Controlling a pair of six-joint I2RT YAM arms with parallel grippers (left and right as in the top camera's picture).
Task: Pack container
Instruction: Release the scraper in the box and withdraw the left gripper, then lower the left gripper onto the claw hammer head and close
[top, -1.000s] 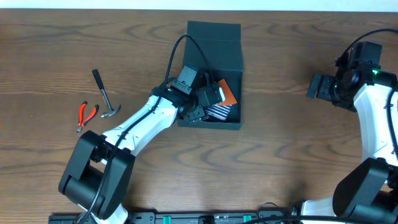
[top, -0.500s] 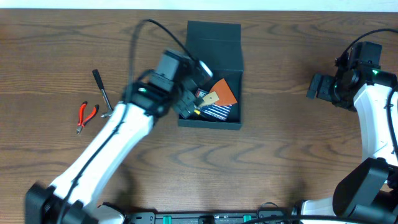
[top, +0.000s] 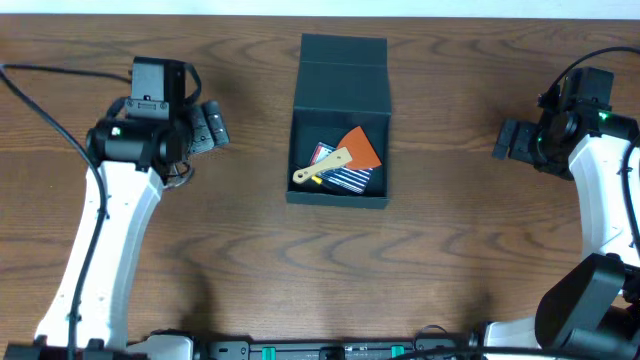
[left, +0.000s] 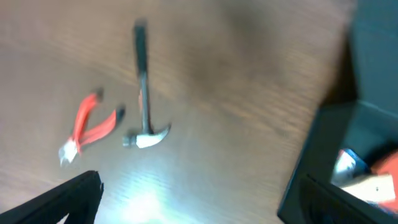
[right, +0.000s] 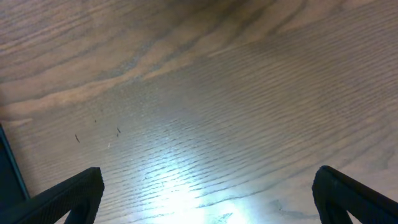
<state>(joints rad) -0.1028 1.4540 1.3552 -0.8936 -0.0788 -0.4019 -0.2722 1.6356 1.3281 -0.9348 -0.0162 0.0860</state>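
The container (top: 340, 90) is a dark teal box standing open mid-table, its lid folded back. Inside lie a wooden-handled tool (top: 322, 167), an orange piece (top: 362, 148) and a striped item (top: 352, 179). My left gripper (top: 207, 128) hangs open and empty left of the box, well apart from it. In the left wrist view the open left gripper (left: 202, 208) looks down on a hammer (left: 144, 93), red-handled pliers (left: 87, 127) and the container's corner (left: 336, 143). Far to the right, my right gripper (top: 505, 140) is open over bare wood; the right gripper (right: 208, 199) holds nothing.
The wooden table (top: 440, 250) carries nothing else. From overhead, my left arm (top: 110, 220) covers the hammer and pliers. A dark edge (right: 9, 171) shows at the left border of the right wrist view.
My left arm pulled out of the container and swung up and left. Its jaws opened, leaving the wooden-handled tool in the box. The right arm stayed still.
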